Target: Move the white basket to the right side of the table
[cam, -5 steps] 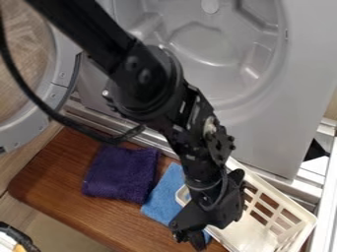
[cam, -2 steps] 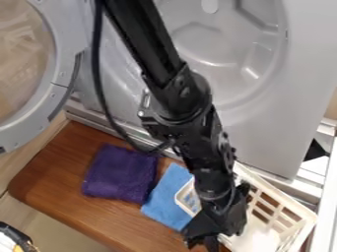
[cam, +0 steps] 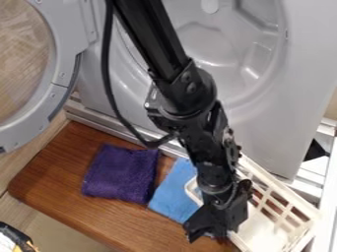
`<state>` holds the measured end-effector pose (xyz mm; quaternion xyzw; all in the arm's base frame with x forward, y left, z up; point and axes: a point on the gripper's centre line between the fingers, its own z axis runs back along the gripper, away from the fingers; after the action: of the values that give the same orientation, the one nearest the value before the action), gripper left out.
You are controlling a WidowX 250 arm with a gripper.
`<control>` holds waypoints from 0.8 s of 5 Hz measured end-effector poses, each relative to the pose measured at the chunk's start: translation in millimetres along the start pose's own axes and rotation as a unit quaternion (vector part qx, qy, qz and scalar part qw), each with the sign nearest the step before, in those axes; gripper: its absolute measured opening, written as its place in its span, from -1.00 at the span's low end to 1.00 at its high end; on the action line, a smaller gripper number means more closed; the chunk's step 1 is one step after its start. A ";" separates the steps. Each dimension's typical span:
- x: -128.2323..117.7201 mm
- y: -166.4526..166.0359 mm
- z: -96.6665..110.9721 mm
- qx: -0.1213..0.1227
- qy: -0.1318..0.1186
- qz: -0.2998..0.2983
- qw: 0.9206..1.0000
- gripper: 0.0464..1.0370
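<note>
Purple cloth (cam: 120,174), blue cloth (cam: 174,193) by white basket (cam: 280,186), grey machine (cam: 299,98) alongside.

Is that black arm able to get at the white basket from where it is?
Probably yes: the gripper hangs right at one side of the white basket, and nothing seems to stand between them.

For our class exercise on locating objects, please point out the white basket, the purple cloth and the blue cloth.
White basket (cam: 266,235): camera view, bare inside bottom.
Purple cloth (cam: 120,173): camera view, middle of its top face.
Blue cloth (cam: 175,191): camera view, middle of its visible part.
</note>
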<state>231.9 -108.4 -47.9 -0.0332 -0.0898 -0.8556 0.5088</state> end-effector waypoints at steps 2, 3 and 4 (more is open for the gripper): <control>-2.8 -10.1 31.0 0.010 0.014 -0.037 0.999 -0.91; -5.8 -18.3 50.2 0.016 0.018 -0.060 0.998 -0.92; -10.3 -25.8 69.3 0.028 0.004 -0.089 0.996 -0.92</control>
<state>211.9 -74.5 15.5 -0.0074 -0.1143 -0.8948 0.4315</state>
